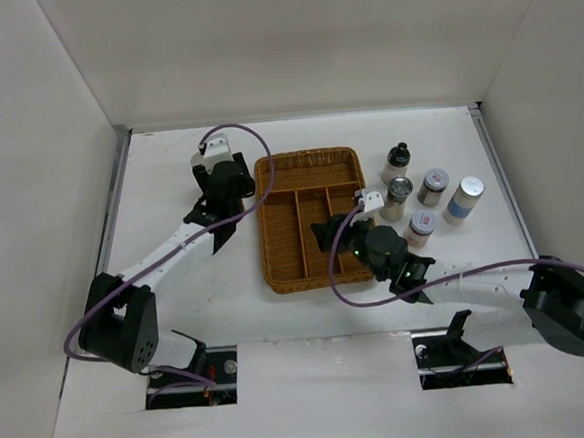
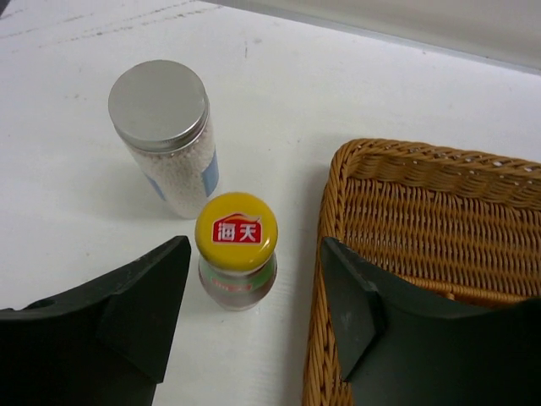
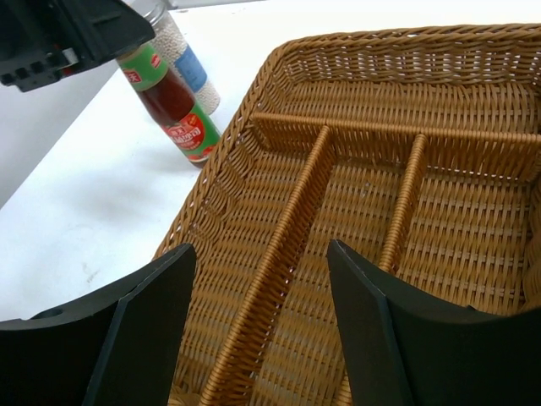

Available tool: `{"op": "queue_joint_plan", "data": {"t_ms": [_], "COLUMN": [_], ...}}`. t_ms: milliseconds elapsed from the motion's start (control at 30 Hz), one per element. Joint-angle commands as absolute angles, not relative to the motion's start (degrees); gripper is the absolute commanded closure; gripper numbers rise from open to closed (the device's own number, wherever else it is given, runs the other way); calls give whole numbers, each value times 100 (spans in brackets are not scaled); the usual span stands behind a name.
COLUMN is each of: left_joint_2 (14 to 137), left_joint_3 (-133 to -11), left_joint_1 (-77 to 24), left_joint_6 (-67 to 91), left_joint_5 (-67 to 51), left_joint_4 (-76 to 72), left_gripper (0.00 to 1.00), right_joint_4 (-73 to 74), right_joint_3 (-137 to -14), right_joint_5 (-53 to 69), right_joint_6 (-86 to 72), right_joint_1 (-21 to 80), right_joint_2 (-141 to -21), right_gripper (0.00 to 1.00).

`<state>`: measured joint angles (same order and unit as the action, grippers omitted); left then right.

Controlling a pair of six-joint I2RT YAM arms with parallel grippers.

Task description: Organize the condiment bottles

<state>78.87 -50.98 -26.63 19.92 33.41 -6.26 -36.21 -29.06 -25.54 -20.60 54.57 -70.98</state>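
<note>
I see the sauce bottle (image 2: 236, 254) upright, just ahead between my open left jaws; right jaws, open too, hover farther off over the tray (image 3: 406, 42).

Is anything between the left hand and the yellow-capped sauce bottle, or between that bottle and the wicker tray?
Nothing visible. The open left hand faces the yellow-capped red sauce bottle directly. The silver-lidded jar stands beyond it, off the path, and the brown wicker tray lies right beside the bottle.
</note>
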Motion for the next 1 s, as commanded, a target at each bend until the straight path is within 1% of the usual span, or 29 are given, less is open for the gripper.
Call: {"op": "queue_joint_plan", "data": {"t_ms": [0, 200, 267, 333, 400, 500, 667, 967], "left_joint_2": [8015, 8244, 8270, 8210, 8052, 7814, 7585, 7813], "left_joint_3": [-5414, -5484, -5476, -5484, -5476, -5545, -5914, -6784], "left_joint_1": [-2606, -2588, -2571, -2597, -2667, -2737, -2817, -3010], "left_joint_6": [1749, 1626, 1556, 1494, 1494, 1415, 1222, 1143], "left_joint_5": [3612, 3858, 3955, 4016, 4052, 4052, 4026, 3788], "left_joint_4": [-1186, -1318, -1423, -1459, -1581, -1863, -1968, -1978], "left_gripper": [41, 62, 70, 79, 84, 86, 87, 87], "right_joint_4": [-3779, -3727, -3761, -3788, -3727, -3770, -3727, -3700], "right_joint_3": [-2945, -2874, -2848, -2839, -2874, -2865, -2813, -2637], "right_joint_5": [-2452, -2417, -2399, -2391, -2365, -2320, -2320, -2373], "right_joint_6": [-2153, -2232, -2232, -2250, -2285, -2285, -2355, -2540], "right_joint_1": [5392, 5243, 5243, 5208, 5216, 5225, 5111, 4830], "right_joint_2": [-7023, -6900, -6856, -6890, -6934, -6917, -6821, -6531], "right_gripper": [30, 30, 30, 31, 31, 31, 31, 31]}}
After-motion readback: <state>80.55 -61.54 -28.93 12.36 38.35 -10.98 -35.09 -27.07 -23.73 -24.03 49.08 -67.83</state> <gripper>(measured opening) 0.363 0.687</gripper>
